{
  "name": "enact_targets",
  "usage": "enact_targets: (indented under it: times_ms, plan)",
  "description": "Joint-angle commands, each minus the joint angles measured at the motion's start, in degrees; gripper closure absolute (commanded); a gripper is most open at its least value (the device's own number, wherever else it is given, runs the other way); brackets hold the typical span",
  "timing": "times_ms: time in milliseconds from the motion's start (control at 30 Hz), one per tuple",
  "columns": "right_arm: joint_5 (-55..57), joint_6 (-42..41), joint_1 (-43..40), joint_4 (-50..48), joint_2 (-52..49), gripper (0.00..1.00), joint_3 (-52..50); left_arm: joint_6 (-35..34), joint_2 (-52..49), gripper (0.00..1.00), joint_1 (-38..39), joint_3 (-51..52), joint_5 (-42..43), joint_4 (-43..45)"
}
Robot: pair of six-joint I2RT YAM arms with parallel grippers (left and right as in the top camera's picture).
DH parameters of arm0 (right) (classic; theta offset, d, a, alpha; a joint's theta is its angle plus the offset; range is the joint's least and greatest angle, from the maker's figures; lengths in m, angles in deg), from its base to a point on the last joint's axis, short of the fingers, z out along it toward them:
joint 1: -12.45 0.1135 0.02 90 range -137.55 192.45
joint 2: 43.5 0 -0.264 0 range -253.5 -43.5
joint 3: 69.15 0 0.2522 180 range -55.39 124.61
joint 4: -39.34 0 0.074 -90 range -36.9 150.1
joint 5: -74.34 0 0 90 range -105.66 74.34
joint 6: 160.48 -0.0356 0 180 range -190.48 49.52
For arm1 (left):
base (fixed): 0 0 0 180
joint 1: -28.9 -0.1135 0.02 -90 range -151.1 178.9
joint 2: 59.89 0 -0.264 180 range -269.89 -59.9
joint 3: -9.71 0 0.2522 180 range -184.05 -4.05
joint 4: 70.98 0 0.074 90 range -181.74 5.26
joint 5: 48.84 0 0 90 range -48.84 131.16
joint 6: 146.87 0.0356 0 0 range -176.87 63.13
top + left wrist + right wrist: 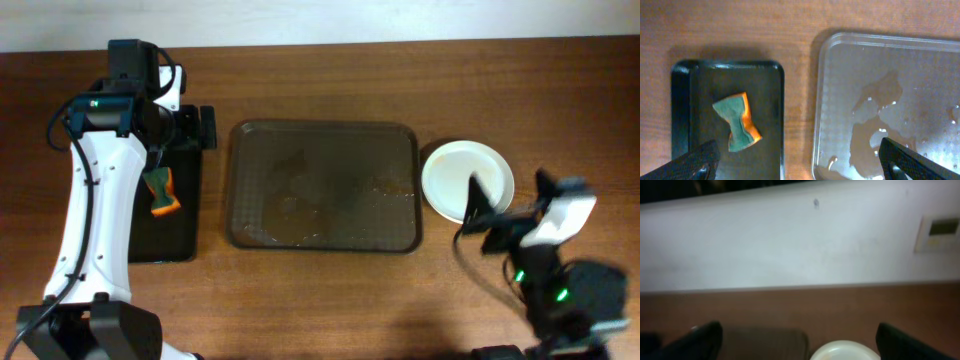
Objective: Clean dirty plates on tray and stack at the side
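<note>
1 white plate (pixel 467 180) on table, just beside 1 wet tray (pixel 325 187), toward right edge. 1 sponge (pixel 162 192) on 1 black tray (pixel 168 238), toward left edge. Left gripper (pixel 800 157) and right gripper (pixel 800 337): fingers apart, empty.

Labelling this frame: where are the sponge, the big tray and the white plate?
sponge (pixel 736 121), left wrist view, green top.
big tray (pixel 330 165), overhead view, bare middle.
white plate (pixel 455 170), overhead view, centre.

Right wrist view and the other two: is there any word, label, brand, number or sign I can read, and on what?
No readable text in any view.
Wall panel, right wrist view: dark display window, too blurred to read.
Plate, tray and sponge: no print visible.
</note>
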Motion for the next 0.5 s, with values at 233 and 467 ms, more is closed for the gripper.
enact_targets:
  times_ms: [233,467]
  plan:
    - [-2.82,0.55,-1.18,-14.14,24.0,0.02,-36.46,1.09,-0.17,0.0,-0.04,-0.17,0.39,0.02]
    - [-2.86,0.52,-1.18,-14.21,23.85,0.02,-36.46,1.09,-0.17,0.0,-0.04,-0.17,0.39,0.04]
